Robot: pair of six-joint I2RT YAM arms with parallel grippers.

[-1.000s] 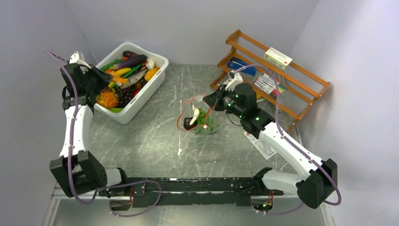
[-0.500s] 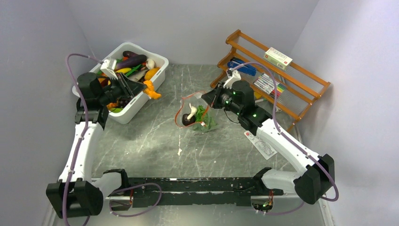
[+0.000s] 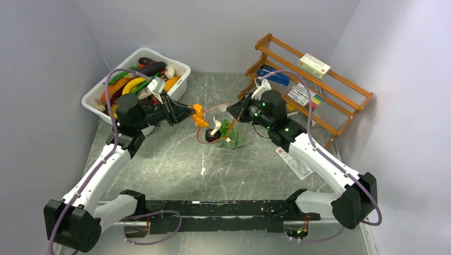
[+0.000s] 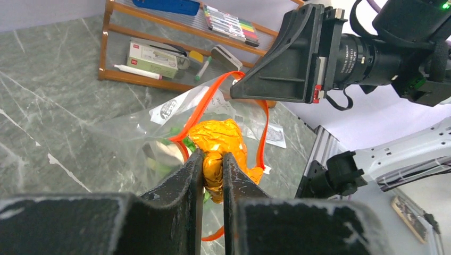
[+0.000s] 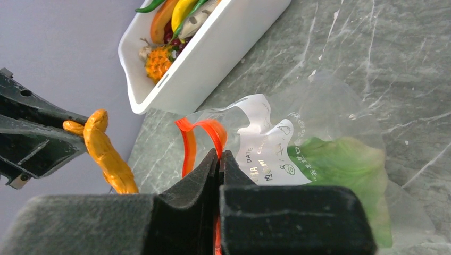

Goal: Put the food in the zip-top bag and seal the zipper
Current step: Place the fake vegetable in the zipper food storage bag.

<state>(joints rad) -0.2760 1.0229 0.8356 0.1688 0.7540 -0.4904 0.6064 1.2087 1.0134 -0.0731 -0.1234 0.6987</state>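
The clear zip-top bag lies mid-table with a green lettuce, a pale mushroom and a dark piece inside. My right gripper is shut on the orange-red zipper and holds the mouth up and open. My left gripper is shut on a knobbly orange food piece, held in the air just left of the bag's mouth. In the left wrist view the orange piece sits in front of the zipper loop. It also shows in the right wrist view.
A white tub with several toy fruits and vegetables stands at the back left. An orange-brown wooden rack with pens and boxes stands at the back right. A flat white leaflet lies under the right arm.
My left gripper has carried the orange piece from the tub rightward to the bag's mouth. My right gripper has kept its hold on the zipper, barely moving.
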